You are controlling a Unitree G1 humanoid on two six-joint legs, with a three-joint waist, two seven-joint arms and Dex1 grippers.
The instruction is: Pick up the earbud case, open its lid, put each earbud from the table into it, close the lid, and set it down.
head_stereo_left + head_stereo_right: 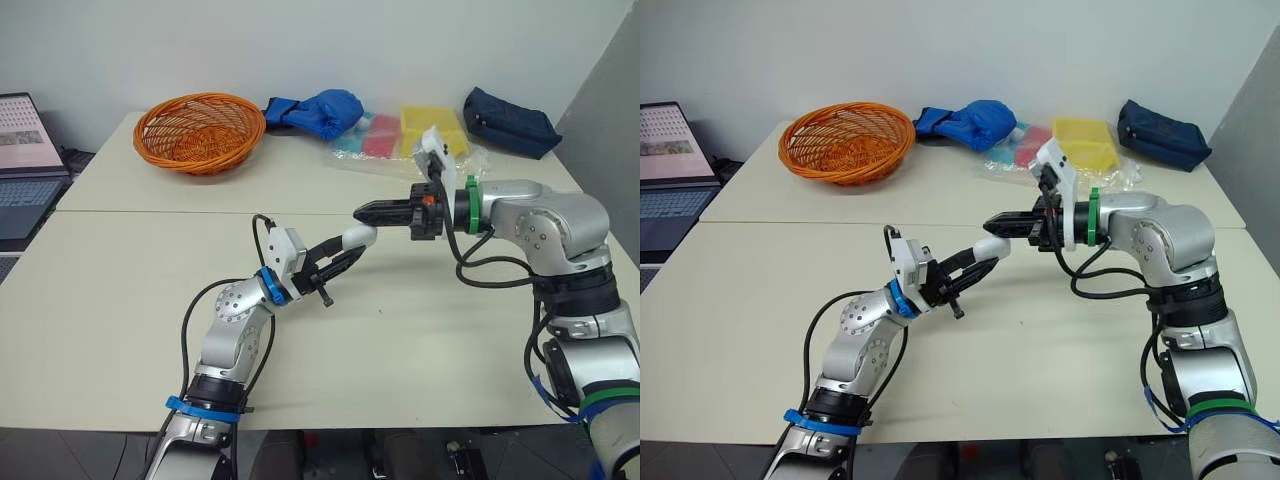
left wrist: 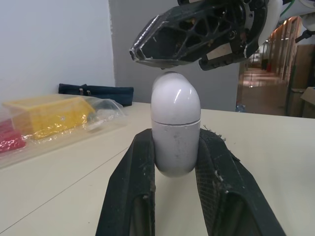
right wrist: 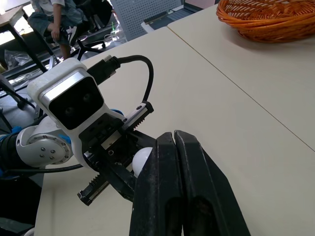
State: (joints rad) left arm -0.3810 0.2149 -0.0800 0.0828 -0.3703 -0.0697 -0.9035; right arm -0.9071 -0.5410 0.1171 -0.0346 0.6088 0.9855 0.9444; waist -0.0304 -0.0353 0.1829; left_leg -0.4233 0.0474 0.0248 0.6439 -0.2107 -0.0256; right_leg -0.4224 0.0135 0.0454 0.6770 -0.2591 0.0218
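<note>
**Item 1, centre of frame.** The left gripper (image 1: 352, 248) is clasping the earbud case (image 2: 175, 130), its two black fingers (image 2: 133, 187) pinching the lower half from either side. The case is hanging lifted above the counter (image 1: 120, 300), lid end pointing away, seam showing closed.

**Item 2, just right of centre.** The right gripper (image 1: 362, 212) is reaching in with its fingers pressed together, holding nothing. Its tip is sitting at the top of the lid; contact cannot be told.

**Step, judged.** The pick-up is reading as done and the lid-opening is in hand. The next move is calling for the right tip to catch the seam and lever the lid back, with the left grasp firm on the base.

**Item 3, surface.** A pale counter is running in two joined sections.

**Item 4, far edge.**
- Orange wicker basket (image 1: 199, 131), upper left.
- Blue fabric bundle (image 1: 320, 110).
- Clear bags of yellow and pink goods (image 1: 430, 130).
- Navy pouch (image 1: 510, 122), upper right.

**Item 5, left edge.** An open laptop (image 1: 25, 160) is sitting below a plain white wall (image 1: 300, 40).
</note>
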